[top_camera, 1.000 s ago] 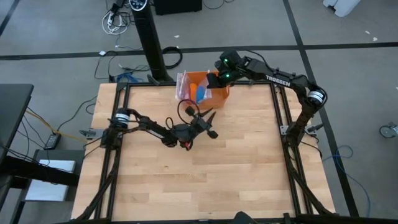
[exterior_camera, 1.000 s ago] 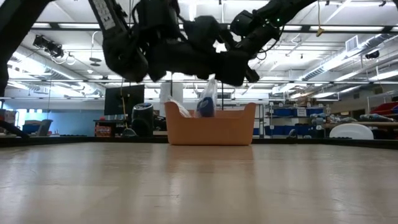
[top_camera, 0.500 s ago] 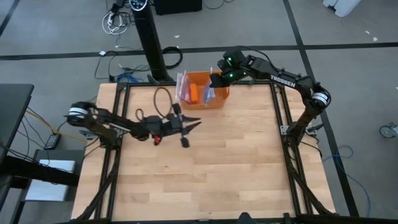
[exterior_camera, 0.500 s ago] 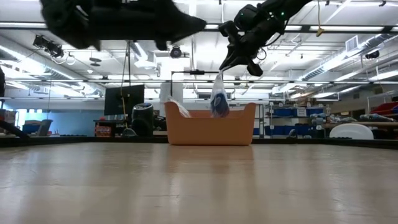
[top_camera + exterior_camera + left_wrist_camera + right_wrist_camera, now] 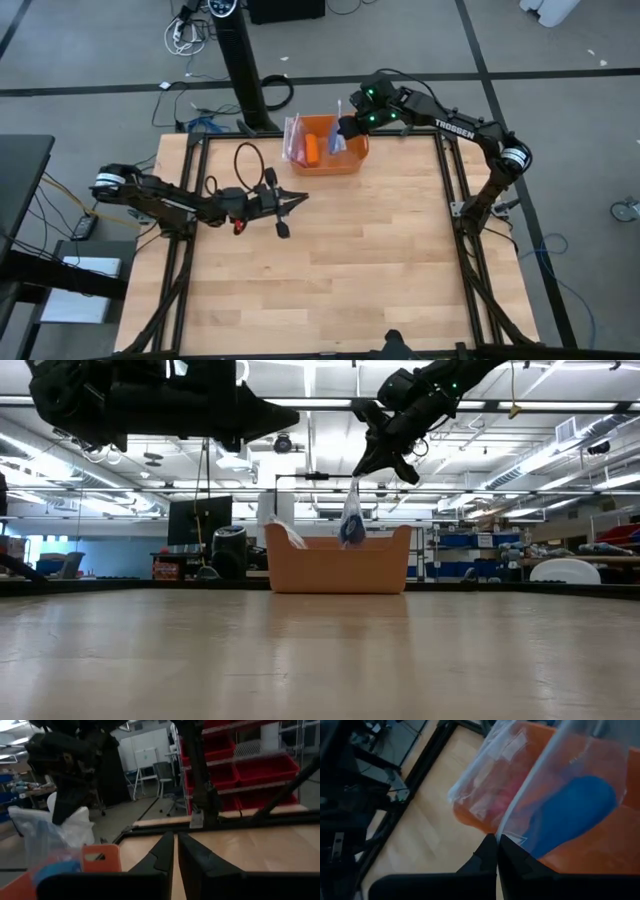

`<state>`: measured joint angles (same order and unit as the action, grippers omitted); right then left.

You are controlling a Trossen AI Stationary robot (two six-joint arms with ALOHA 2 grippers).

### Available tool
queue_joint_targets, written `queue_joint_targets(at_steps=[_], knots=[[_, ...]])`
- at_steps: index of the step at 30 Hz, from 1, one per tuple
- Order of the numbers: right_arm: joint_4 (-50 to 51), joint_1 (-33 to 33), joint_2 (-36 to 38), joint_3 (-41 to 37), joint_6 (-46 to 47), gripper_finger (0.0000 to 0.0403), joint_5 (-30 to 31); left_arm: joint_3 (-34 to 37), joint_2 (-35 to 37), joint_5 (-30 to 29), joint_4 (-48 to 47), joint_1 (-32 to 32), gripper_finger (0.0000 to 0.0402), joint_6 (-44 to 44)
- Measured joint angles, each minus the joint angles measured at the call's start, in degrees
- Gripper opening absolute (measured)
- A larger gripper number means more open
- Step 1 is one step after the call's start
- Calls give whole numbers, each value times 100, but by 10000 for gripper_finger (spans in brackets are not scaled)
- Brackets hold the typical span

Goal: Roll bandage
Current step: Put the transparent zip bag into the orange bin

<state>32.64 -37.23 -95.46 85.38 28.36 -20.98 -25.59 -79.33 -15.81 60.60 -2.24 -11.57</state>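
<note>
The right wrist view shows the bandage (image 5: 572, 812) inside the bag (image 5: 555, 780), pinched by the closed right hand (image 5: 495, 840); left hand (image 5: 174, 851) closed, empty.

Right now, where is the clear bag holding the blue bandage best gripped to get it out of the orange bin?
By its top edge, from above. The right gripper already pinches it there; the clear bag hangs straight down with the bandage weighing its bottom, still inside the orange bin.

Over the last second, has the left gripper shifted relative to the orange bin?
Yes. The left gripper has pulled back from just below the orange bin toward the table's left edge, with its fingers shut and empty.
</note>
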Motion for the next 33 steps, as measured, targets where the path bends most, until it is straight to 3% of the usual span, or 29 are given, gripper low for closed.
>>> queue_joint_targets(at_steps=[12,21,30,33], knots=[[-449,199,-794,4,25,0,-32,943,2,544,1324,228,12,198],[-747,199,-1248,4,-7,0,-325,1091,2,614,1322,376,10,301],[-937,282,-1329,2,-445,6,158,1089,2,847,1312,442,9,328],[-1188,289,-1327,4,-496,18,19,1089,0,1005,1272,520,9,460]])
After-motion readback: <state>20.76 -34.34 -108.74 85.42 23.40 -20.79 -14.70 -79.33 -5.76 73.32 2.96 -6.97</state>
